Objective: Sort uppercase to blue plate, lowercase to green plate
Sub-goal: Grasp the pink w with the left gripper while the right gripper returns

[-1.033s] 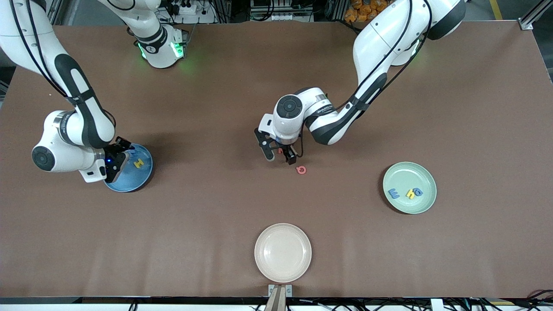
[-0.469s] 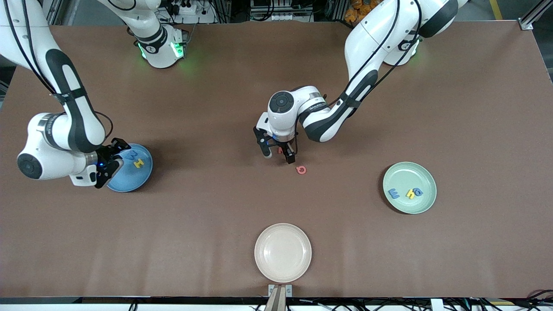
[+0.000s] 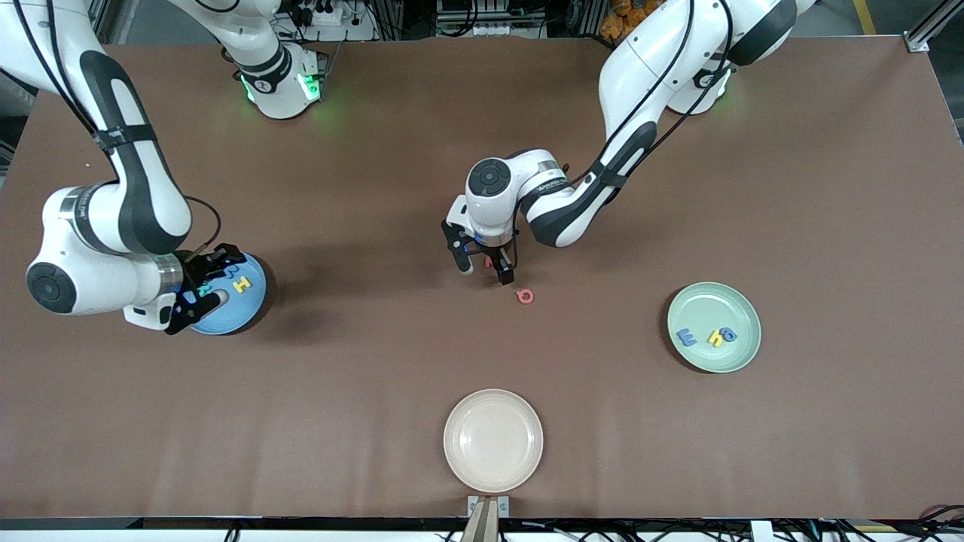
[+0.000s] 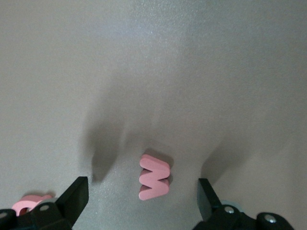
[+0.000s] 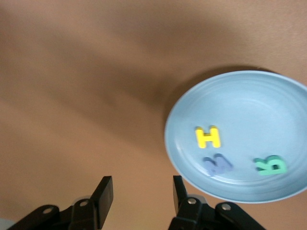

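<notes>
The left gripper (image 3: 486, 269) stands low over the table middle with its fingers (image 4: 72, 199) wide apart and nothing held; the red w (image 4: 154, 177) lies flat between them, touching neither. The red Q (image 3: 525, 296) lies just beside one finger, outside the gap. The right gripper (image 3: 202, 290) hangs over the blue plate (image 5: 268, 100), fingers (image 5: 104, 194) partly apart and empty. In that plate lie the yellow H (image 5: 208, 137), blue M (image 5: 217, 164) and green R (image 5: 271, 165). The green plate (image 3: 742, 305) is well apart, holding three letters
</notes>
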Controlling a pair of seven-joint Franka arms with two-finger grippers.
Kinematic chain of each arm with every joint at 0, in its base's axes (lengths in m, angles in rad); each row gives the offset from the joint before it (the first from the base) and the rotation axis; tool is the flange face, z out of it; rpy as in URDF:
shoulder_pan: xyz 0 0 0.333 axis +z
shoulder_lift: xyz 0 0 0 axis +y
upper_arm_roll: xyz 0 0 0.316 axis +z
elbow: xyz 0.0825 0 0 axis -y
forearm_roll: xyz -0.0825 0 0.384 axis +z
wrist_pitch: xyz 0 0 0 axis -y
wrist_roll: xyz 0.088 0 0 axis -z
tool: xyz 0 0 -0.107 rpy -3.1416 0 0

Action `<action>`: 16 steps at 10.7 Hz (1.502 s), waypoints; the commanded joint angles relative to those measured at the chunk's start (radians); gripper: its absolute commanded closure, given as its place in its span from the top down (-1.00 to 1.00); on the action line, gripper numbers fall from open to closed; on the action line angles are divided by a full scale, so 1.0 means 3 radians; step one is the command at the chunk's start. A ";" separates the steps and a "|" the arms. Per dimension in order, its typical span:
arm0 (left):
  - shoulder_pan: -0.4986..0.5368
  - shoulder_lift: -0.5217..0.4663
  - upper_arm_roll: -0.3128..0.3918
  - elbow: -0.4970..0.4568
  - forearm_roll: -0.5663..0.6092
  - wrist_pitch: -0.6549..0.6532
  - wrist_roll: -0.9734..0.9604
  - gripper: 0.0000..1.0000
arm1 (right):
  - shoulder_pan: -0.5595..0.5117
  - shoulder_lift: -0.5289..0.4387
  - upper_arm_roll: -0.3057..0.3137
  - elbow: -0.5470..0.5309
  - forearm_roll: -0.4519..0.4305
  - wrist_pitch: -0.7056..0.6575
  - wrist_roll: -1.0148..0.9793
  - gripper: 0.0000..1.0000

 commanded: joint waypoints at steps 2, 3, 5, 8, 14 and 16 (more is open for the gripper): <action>-0.0047 0.0010 0.0042 0.0014 0.0104 0.0032 -0.0099 0.94 | -0.0007 -0.0144 0.0248 -0.0018 0.0084 -0.0029 0.0769 0.21; -0.0042 0.0026 0.0042 0.0019 0.0099 0.0032 -0.0098 0.73 | -0.0001 -0.0144 0.0310 -0.0013 0.0084 0.0021 0.0968 0.43; -0.0047 0.0066 0.0042 0.0029 0.0099 0.0032 -0.0098 0.67 | 0.0054 -0.0155 0.0448 -0.0018 0.0063 0.0099 0.1413 0.88; -0.0052 0.0067 0.0042 0.0040 0.0089 0.0032 -0.0104 0.41 | 0.0233 -0.0277 0.0602 -0.0024 -0.0171 0.0211 0.2339 1.00; 0.0009 0.0021 0.0042 0.0040 0.0078 0.0032 -0.0088 -1.00 | 0.0361 -0.0431 0.0602 -0.0105 -0.0152 0.0492 0.2300 1.00; 0.0146 -0.0061 0.0042 0.0040 0.0043 0.0002 -0.0083 -1.00 | 0.0448 -0.0537 0.0602 -0.0247 -0.0182 0.0559 0.2310 1.00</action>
